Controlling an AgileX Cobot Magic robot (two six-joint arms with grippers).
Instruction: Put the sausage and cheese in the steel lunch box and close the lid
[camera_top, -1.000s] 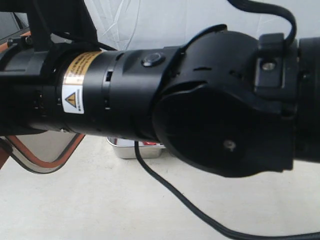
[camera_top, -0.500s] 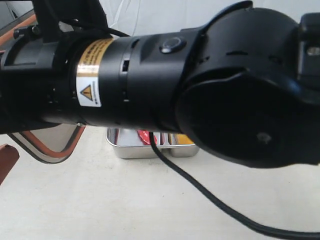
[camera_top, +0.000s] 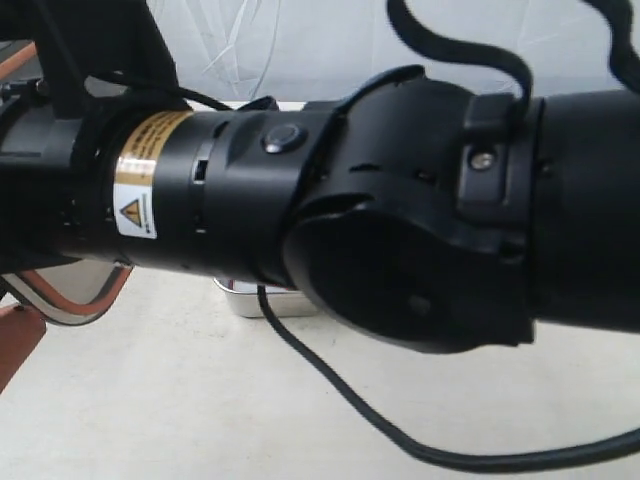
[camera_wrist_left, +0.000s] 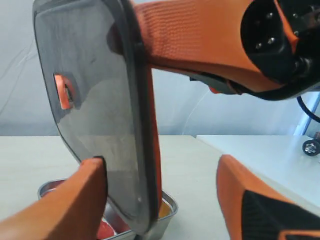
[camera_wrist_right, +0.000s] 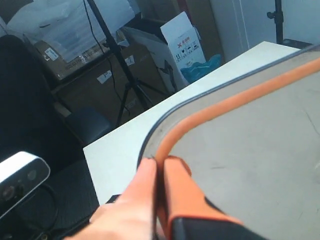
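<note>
From the exterior camera a black robot arm (camera_top: 330, 230) fills most of my view above the pale counter (camera_top: 200, 400). The lid (camera_wrist_left: 100, 100) stands tilted on edge between the wide-spread fingers of my left claw (camera_wrist_left: 160, 165), close against one finger, while my right claw (camera_wrist_right: 159, 165) is pinched onto its rim. The steel lunch box (camera_wrist_left: 170, 205) lies below the left claw, under the lid's lower edge. Inside it I can make out the red sausage (camera_wrist_left: 102, 229) and a sliver of the cheese (camera_wrist_left: 163, 209).
</note>
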